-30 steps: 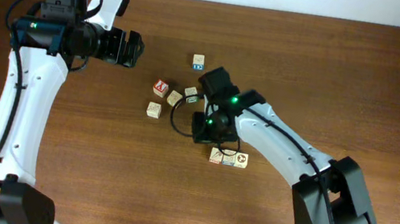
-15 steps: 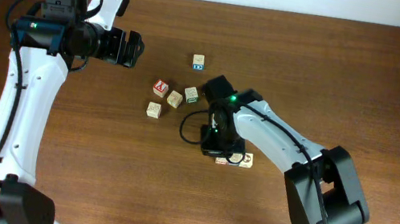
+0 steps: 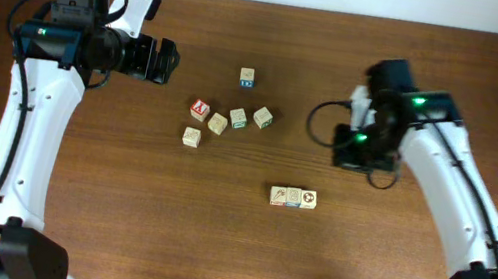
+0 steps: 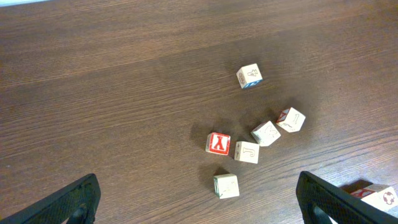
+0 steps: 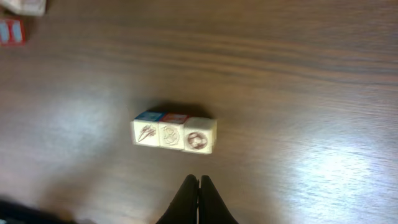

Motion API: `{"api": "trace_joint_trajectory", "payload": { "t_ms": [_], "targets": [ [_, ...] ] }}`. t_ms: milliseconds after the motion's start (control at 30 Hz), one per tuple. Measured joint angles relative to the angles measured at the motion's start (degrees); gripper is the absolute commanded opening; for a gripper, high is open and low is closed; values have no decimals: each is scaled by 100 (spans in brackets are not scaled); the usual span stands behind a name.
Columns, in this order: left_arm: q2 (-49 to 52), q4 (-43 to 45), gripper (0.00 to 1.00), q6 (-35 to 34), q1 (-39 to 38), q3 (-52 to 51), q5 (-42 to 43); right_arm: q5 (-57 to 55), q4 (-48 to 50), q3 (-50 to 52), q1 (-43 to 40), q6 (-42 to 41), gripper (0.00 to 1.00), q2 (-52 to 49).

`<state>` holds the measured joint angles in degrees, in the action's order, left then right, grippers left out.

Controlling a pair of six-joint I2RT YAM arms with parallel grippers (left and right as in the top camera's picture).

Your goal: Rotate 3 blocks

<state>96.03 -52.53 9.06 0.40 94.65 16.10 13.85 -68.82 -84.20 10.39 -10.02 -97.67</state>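
Note:
Three pale wooden blocks [image 3: 293,197] lie side by side in a short row on the brown table, printed faces up. In the right wrist view the same blocks [image 5: 174,135] sit just ahead of my right gripper [image 5: 198,180], which is shut with nothing in it. From overhead the right gripper [image 3: 342,151] hangs up and to the right of the row, clear of it. My left gripper [image 3: 165,62] is far off at the upper left and stands wide open and empty; in its own view the left gripper [image 4: 199,210] shows only its two dark fingertips [image 4: 69,200] at the lower corners.
A red-faced cube [image 3: 199,109] lies in a loose cluster with several pale cubes [image 3: 238,119] left of centre. A blue-marked cube [image 3: 247,77] sits alone behind them. The left wrist view shows the red-faced cube [image 4: 218,143] and the blue-marked cube [image 4: 249,76].
The right arm has pulled back up and to the right, away from the row of three blocks, uncovering it and one cluster cube. The left arm has stayed still.

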Motion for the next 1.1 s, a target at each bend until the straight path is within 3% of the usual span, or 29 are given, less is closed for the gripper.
{"api": "trace_joint_trajectory", "payload": {
  "t_ms": [100,233,267,300,333,400,500,633,767,1100],
  "targets": [
    [0,2,99,0,0,0,42,839,221,291,-1056,695,4,24],
    [0,2,100,-2,-4,0,745,1606,1327,1851,-1445,949,4,31],
    [0,-9,77,-2,-26,2,1189,1676,1523,2146,-1443,960,4,22],
    [4,-2,15,-26,-118,2,1687,1735,1731,2437,-1443,894,4,15],
    [50,-4,0,-85,-271,2,1947,1773,1904,2614,-1443,835,4,17],
    [356,-72,0,-551,-702,-13,1840,1784,2083,2826,-1443,699,4,17],
    [957,-361,0,-1456,-1460,-450,772,1773,2345,2975,-1231,356,4,17],
    [1158,17,0,-2009,-1937,-1322,603,1335,2448,2975,-804,-151,4,17],
    [1180,321,0,-2159,-1707,-1775,616,1207,2568,2975,-470,-343,4,-107],
    [1180,444,0,-2199,-1714,-1775,634,1259,2629,2979,-125,-509,4,-243]
  ]
}}
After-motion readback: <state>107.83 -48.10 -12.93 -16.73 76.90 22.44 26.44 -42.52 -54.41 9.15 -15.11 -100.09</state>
